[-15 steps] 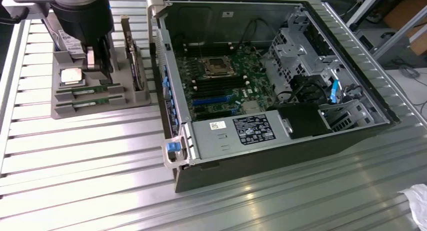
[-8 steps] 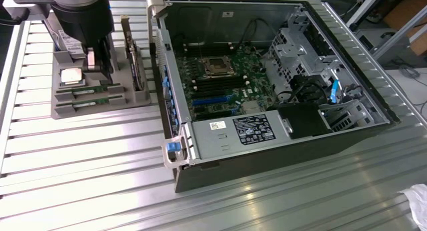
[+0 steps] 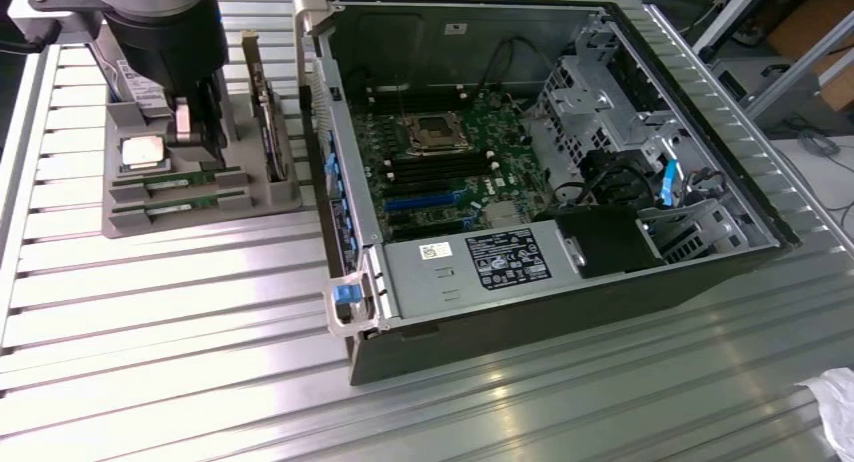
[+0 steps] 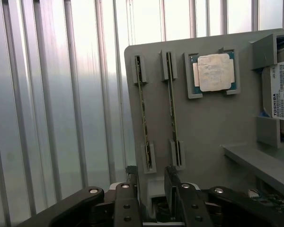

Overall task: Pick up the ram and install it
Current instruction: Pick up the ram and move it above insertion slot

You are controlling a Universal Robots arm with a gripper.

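Two ram sticks (image 4: 142,118) (image 4: 172,104) stand on edge in slots of a grey holder (image 4: 213,137). In the exterior view they lie side by side as green strips (image 3: 180,185) (image 3: 174,210) at the holder's near end. My gripper (image 4: 151,191) hangs just above the holder at one end of the sticks. It is open, with its dark fingers (image 4: 173,187) apart and nothing between them. In the exterior view the gripper (image 3: 198,140) is over the holder's middle, left of the open computer case (image 3: 350,282).
On the holder also sit a square silver processor (image 4: 214,72) and an upright hard drive (image 4: 281,90). Inside the case the motherboard (image 3: 441,172) shows its dark memory slots (image 3: 427,167), with a power supply (image 3: 487,262) in front. Ribbed metal table (image 3: 174,312) all around.
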